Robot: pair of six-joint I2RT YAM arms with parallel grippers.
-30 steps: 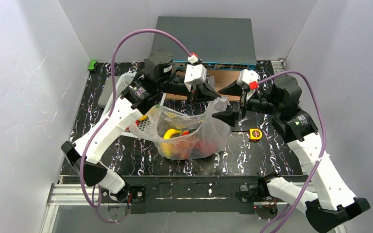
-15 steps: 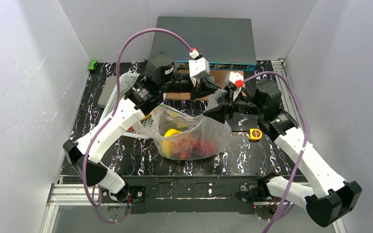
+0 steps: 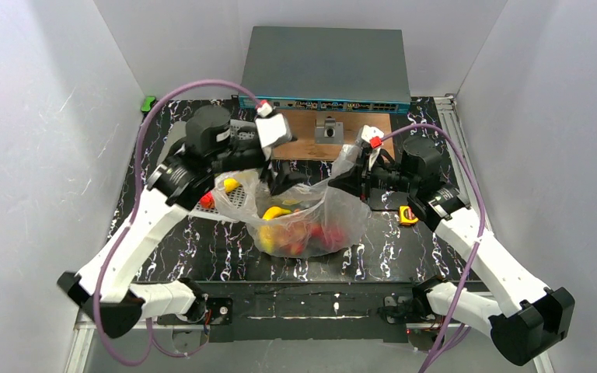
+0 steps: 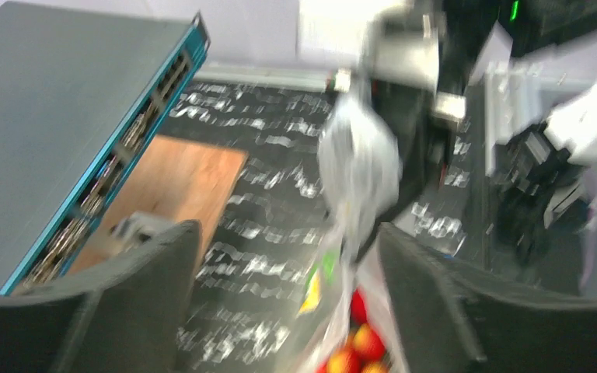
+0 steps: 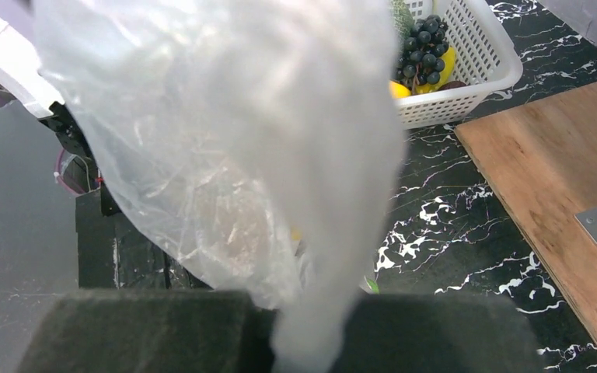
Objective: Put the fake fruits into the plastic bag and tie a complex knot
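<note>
While in right jaws, bag (image 3: 340,211) fruit-laden.

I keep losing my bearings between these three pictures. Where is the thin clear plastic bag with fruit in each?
Top external: the thin clear plastic bag sits in the centre, just below the middle.
Left wrist: a gathered strip of it hangs in the centre and runs down to the bottom edge.
Right wrist: it fills the left and centre, narrowing towards the bottom edge.
Shared landmark: the brown wooden board shows in all three.
</note>
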